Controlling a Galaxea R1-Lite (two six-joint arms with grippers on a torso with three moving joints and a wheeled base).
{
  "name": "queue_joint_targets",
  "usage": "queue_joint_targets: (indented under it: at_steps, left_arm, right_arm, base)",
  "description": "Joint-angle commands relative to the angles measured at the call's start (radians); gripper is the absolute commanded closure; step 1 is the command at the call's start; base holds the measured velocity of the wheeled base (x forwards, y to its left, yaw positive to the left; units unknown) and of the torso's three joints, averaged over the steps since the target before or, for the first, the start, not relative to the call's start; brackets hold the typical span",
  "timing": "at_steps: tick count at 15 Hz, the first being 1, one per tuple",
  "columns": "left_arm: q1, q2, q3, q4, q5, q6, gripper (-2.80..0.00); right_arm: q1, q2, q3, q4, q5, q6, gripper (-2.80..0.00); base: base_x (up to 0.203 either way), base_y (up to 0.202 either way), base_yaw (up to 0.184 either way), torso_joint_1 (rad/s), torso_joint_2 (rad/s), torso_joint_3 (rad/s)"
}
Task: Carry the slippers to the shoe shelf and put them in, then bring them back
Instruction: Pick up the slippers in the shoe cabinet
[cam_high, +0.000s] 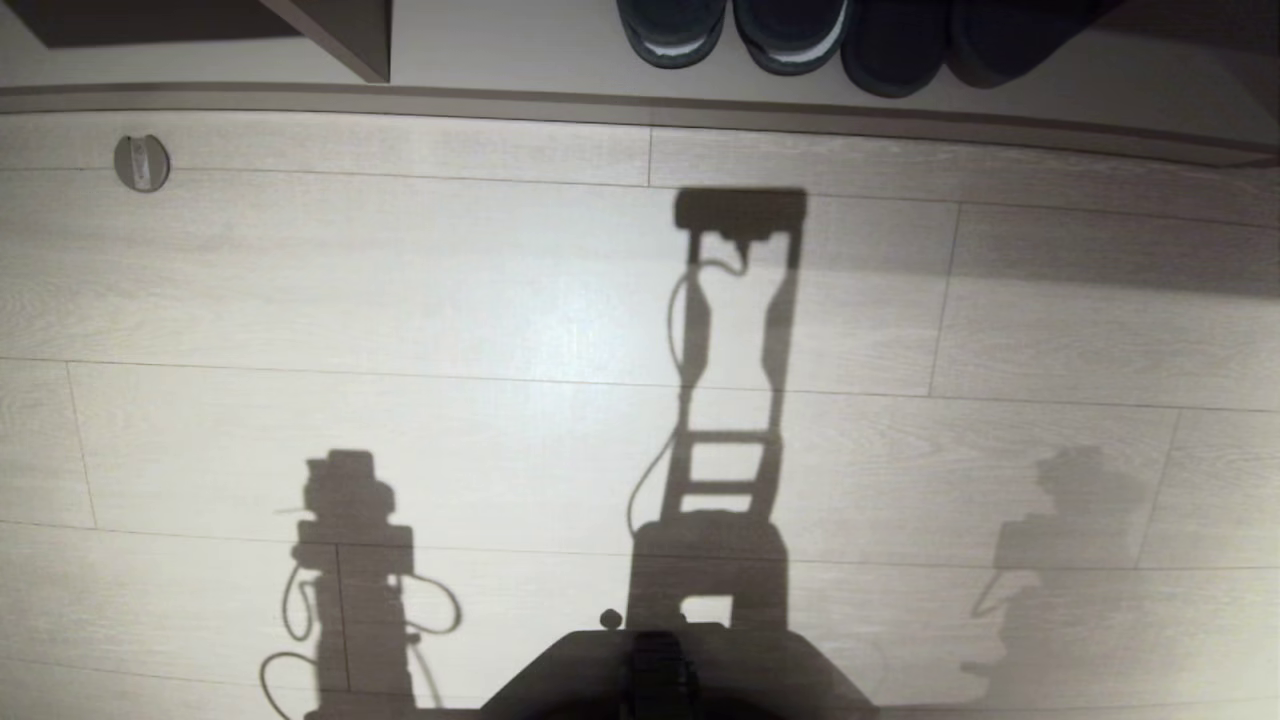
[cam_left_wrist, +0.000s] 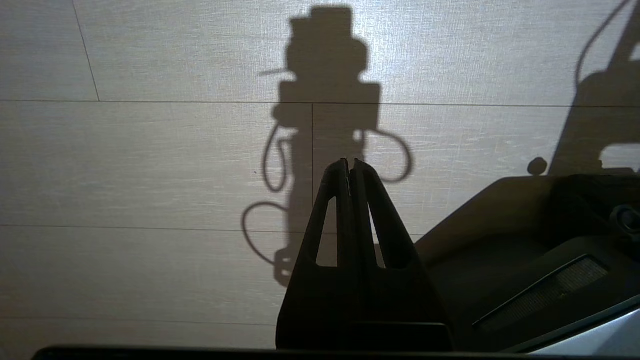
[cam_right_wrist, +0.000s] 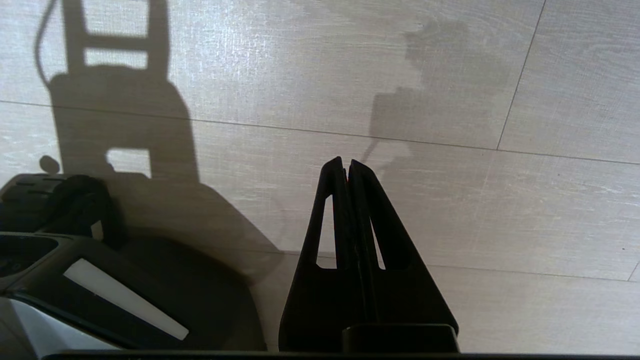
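Observation:
The slippers (cam_high: 895, 55) show as two dark grey-blue rounded toes side by side at the far right of the head view. They rest on the pale floor of the shoe shelf (cam_high: 500, 45), behind its threshold strip. The shelf's vertical divider panel (cam_high: 345, 35) stands far to their left. Neither arm appears in the head view, only their shadows on the floor. My left gripper (cam_left_wrist: 350, 161) is shut and empty, pointing at bare floor. My right gripper (cam_right_wrist: 345, 161) is likewise shut on nothing above the planks.
Black slides with pale soles (cam_high: 730, 35) sit just left of the slippers in the same cubby. A round metal door stop (cam_high: 141, 162) is fixed to the pale wood plank floor (cam_high: 400, 300) at the far left. My dark base (cam_high: 680, 670) fills the near edge.

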Motion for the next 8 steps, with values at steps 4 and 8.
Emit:
queue_joint_targets:
  at_steps: [4,8]
  left_arm:
    - [-0.001,0.001,0.002,-0.003,0.002,-0.009,0.00]
    - [-0.001,0.001,0.002,-0.003,0.002,-0.011,0.00]
  right_arm:
    - [0.000,-0.003,0.000,-0.011,0.003,-0.007,0.00]
    - [0.001,0.126,-0.190,0.067,0.012,0.009,0.00]
  base:
    - [0.000,0.000,0.000,0.000,0.00,0.000]
    - [0.000,0.000,0.000,0.000,0.00,0.000]
